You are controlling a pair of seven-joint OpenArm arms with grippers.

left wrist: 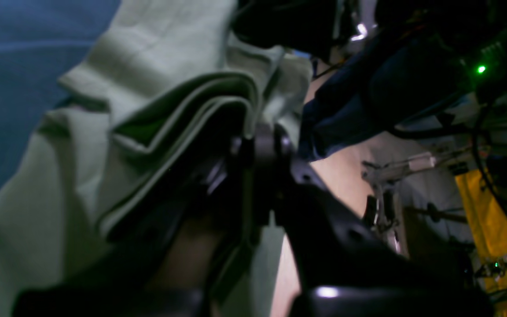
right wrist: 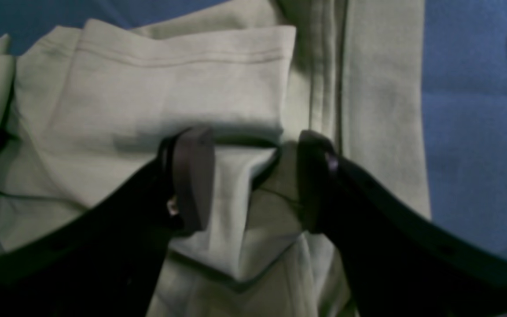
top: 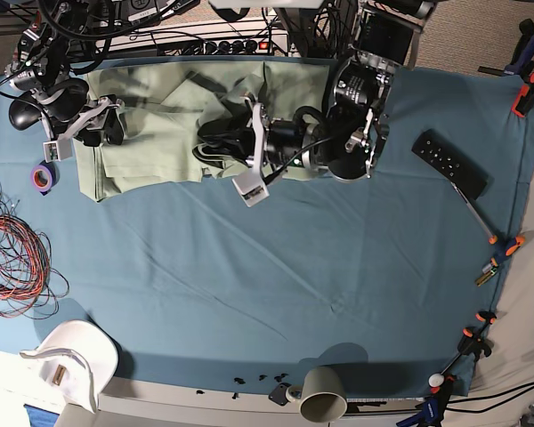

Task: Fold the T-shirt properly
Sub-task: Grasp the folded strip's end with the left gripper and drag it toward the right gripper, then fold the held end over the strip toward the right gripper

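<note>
The pale sage-green T-shirt [top: 160, 133] lies bunched along the far edge of the blue table cloth [top: 294, 267]. My left gripper [top: 212, 142] reaches into its middle from the right. In the left wrist view the gripper [left wrist: 255, 147] is shut on several folded layers of the T-shirt [left wrist: 156, 110]. My right gripper [top: 107, 124] is over the shirt's left end. In the right wrist view it [right wrist: 253, 180] is open, its fingers [right wrist: 192, 176] straddling a raised fold of the T-shirt [right wrist: 170, 97] beside a hemmed edge. Collar and placket are hidden.
A black remote [top: 449, 165] lies right of the arms. A purple tape roll [top: 42, 178] and orange wires [top: 13, 258] sit at the left edge. A mug [top: 325, 396] stands at the front edge, clamps [top: 503, 249] on the right edge, a power strip [top: 222, 44] behind.
</note>
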